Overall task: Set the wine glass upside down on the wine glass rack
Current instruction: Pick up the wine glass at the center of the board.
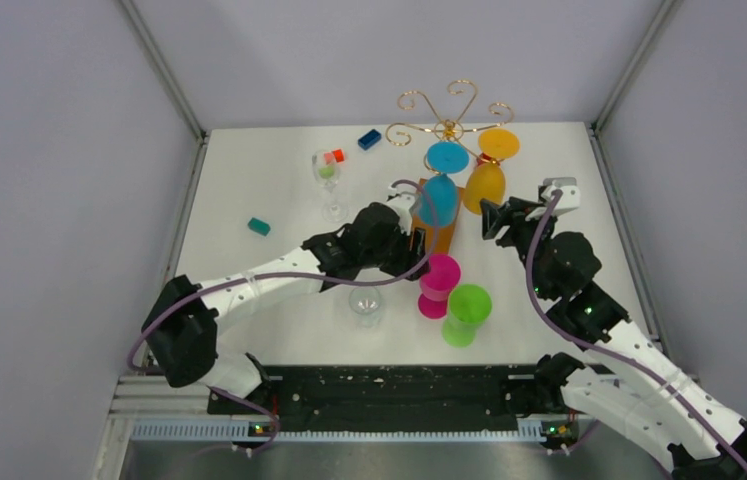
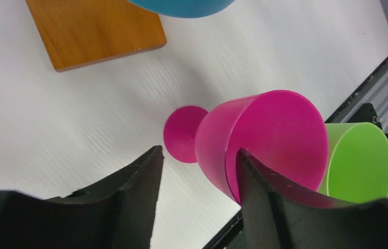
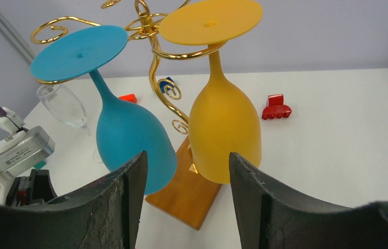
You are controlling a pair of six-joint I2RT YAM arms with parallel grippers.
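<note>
The pink glass [image 2: 264, 140] stands upright on its foot on the bench [image 1: 249, 180], not on the rack [image 1: 449, 120]. It is just ahead of the left end effector [image 2: 198, 155] and off to that tool's right. Its bowl shows just past the right finger [image 2: 264, 207], though whether the two touch is hard to say from this angle. The left end effector is released: its fingers are spread and bare bench, the glass's foot and part of its bowl show between them. A green glass [image 2: 360, 161], also upright, stands just beyond the pink one on the same side. The rack's wooden base [image 2: 95, 31] lies ahead and to the left.

The right end effector [image 3: 186, 158] is also released, its fingers wide apart and holding nothing. Straight ahead of it, a blue glass [image 3: 129, 140] and a yellow glass [image 3: 223, 129] hang bowl-down from the rack's gold arms, feet on top. A clear glass [image 3: 64, 106] stands farther off to its left.

The only writing is a label [image 3: 17, 155] on a grey module to that end effector's left, and its print is too small to read.
</note>
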